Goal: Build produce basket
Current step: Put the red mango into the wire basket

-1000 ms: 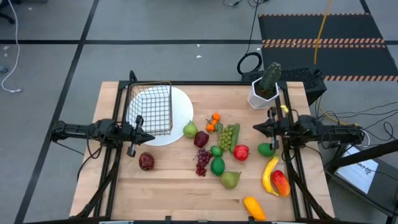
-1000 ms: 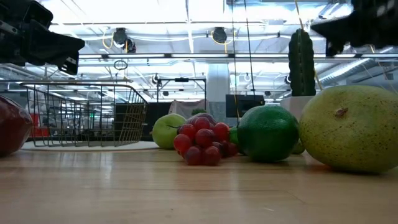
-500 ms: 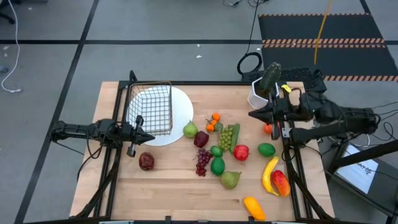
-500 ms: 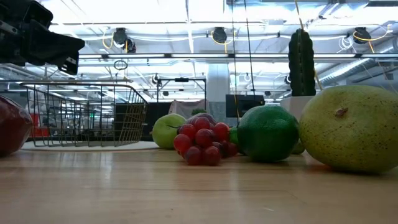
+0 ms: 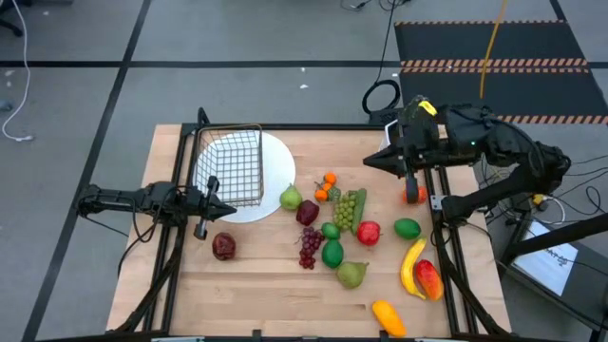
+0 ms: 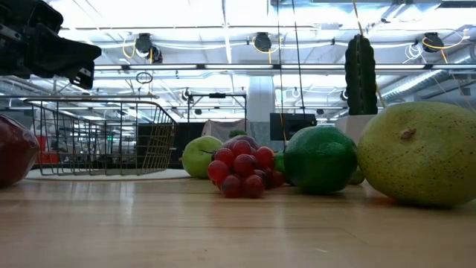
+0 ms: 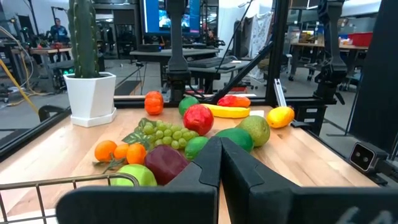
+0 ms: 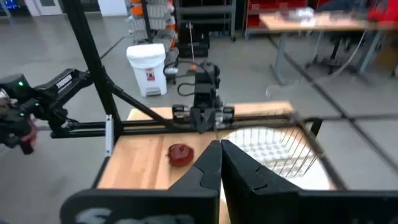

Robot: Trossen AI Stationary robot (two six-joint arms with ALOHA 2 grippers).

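Note:
The wire basket (image 5: 233,166) rests on a round white plate (image 5: 271,185) at the far left. The produce lies loose on the table's middle and right: pears (image 5: 290,199), green grapes (image 5: 348,210), red grapes (image 5: 310,245), limes (image 5: 332,253), a red apple (image 5: 369,232) and a banana (image 5: 412,264). A dark red apple (image 5: 223,246) lies apart at the left. My left gripper (image 5: 228,211) is shut and level, just near the basket, holding nothing. My right gripper (image 5: 369,163) is shut and empty, raised high over the table's far right.
A white pot with a green cactus (image 7: 91,99) stands at the far right corner, partly under my right arm in the high view. A small orange fruit (image 5: 413,195) and a yellow-orange fruit (image 5: 388,316) lie near the right and near edges. Bare wood shows at the near left.
My right gripper has risen from above the table's right side, going up and toward the far edge and out of the low view. It has stayed shut. A small orange fruit that lay under it now shows.

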